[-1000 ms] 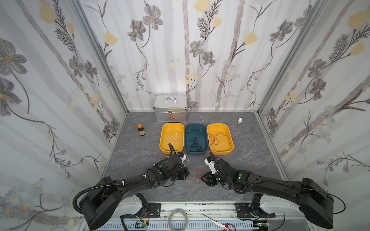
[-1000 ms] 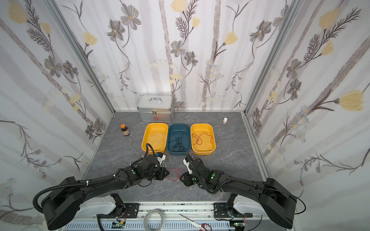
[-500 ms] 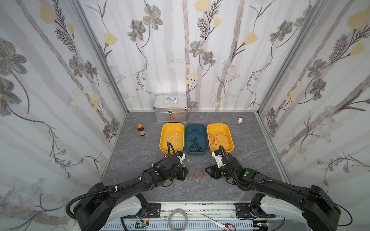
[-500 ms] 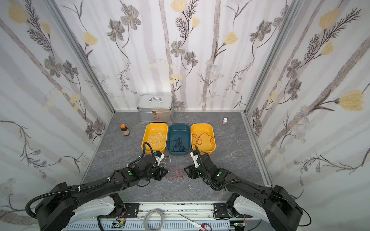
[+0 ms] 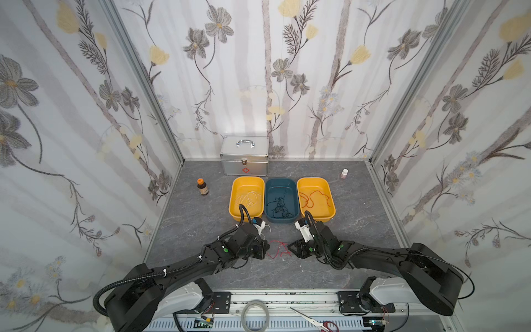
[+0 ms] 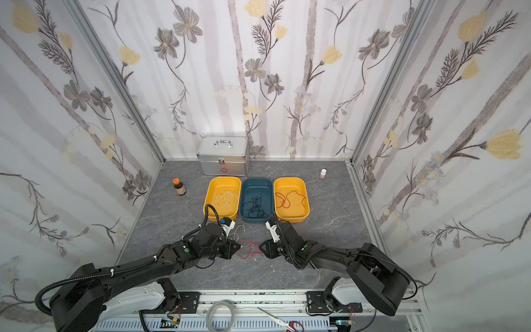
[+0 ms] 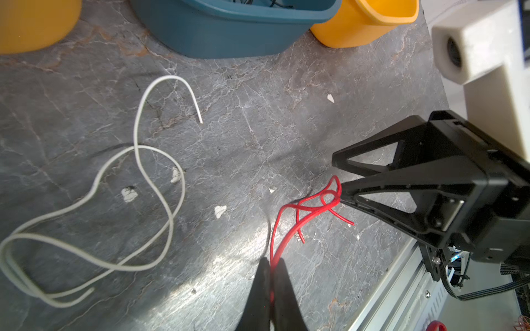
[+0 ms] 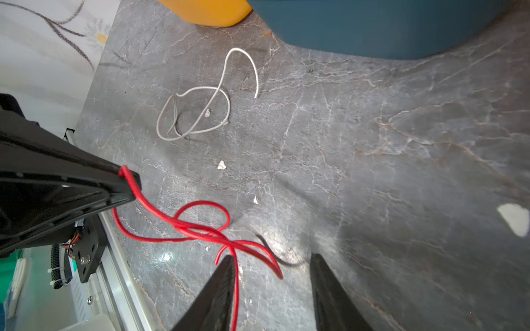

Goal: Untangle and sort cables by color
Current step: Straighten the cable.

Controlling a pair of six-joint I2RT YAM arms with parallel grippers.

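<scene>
The left tool is seen shut tight on 1 end of a red cable, which is loosely knotted on the grey surface between the 2 tools. The right tool is held partly open, with its jaws apart. The red cable is passed between them beside 1 finger, and no grip on it is shown. A white cable is looped on the surface near the left tool, apart from the red cable. Farther back, 3 trays are lined up side by side. White cables are held in a yellow tray, black cables in a blue tray, and red cables in the 2nd yellow tray.
</scene>
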